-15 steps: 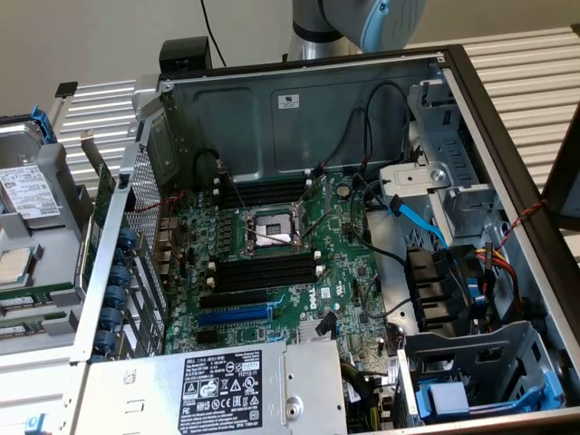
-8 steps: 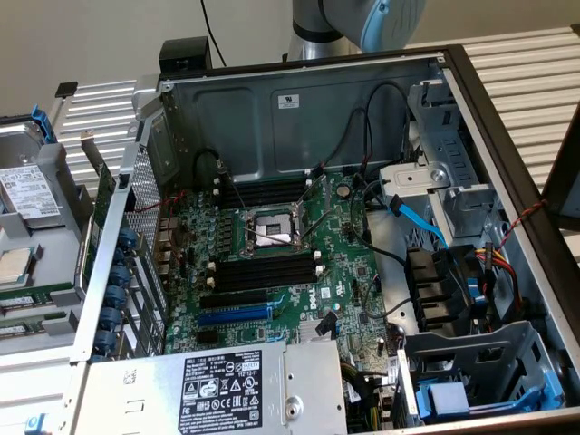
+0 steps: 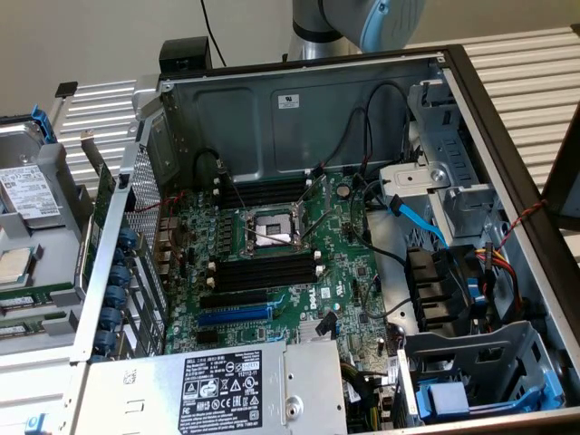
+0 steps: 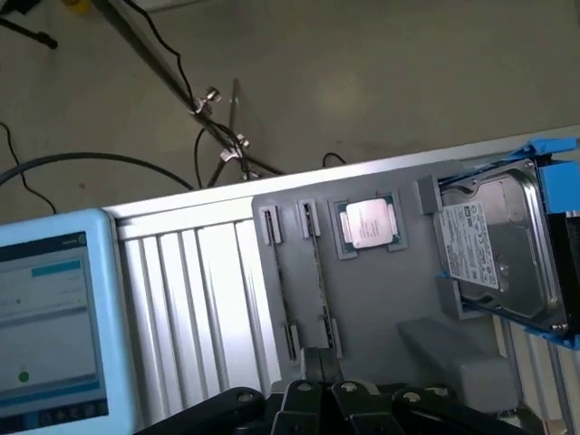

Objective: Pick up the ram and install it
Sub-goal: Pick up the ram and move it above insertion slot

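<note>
- Computer case (image 3: 299,109): bare grey sheet metal, dull sheen.
- Motherboard (image 3: 352,270): glossy green board.
- Table (image 4: 199,299): ribbed, brushed metal.
- Tray (image 4: 381,299): smooth matt grey plastic.
- Hard drive (image 4: 517,222): shiny metal, with a paper label (image 4: 469,246).
- Carrier (image 4: 553,149): blue plastic.
- Gripper (image 4: 317,361): matt black.

One open computer case (image 3: 272,118), with one motherboard (image 3: 340,272), one processor socket (image 3: 269,228), one long blue slot (image 3: 234,315) and one labelled power supply (image 3: 308,390). One grey tray (image 4: 390,299) carries one hard drive (image 4: 494,245), one processor chip (image 4: 369,224) and two memory sticks (image 4: 318,272). One tablet screen (image 4: 45,308) glows.
</note>
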Motion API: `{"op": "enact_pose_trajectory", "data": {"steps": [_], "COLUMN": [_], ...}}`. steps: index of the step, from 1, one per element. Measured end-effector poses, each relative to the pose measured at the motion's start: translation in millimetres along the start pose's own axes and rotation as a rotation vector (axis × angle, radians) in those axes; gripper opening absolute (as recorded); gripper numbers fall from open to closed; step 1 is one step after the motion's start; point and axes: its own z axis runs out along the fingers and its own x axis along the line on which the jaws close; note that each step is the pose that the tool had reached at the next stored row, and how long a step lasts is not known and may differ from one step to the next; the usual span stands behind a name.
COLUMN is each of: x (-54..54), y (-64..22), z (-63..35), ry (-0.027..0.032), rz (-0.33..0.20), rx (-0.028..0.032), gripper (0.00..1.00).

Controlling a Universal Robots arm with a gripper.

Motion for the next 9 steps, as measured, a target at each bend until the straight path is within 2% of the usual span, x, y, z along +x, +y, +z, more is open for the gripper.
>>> {"op": "enact_pose_trajectory", "data": {"steps": [9], "x": [0.0], "y": [0.6], "z": [0.8], "ry": [0.0047], "rz": [-0.128], "rx": [0.005], "gripper": [0.11]}}
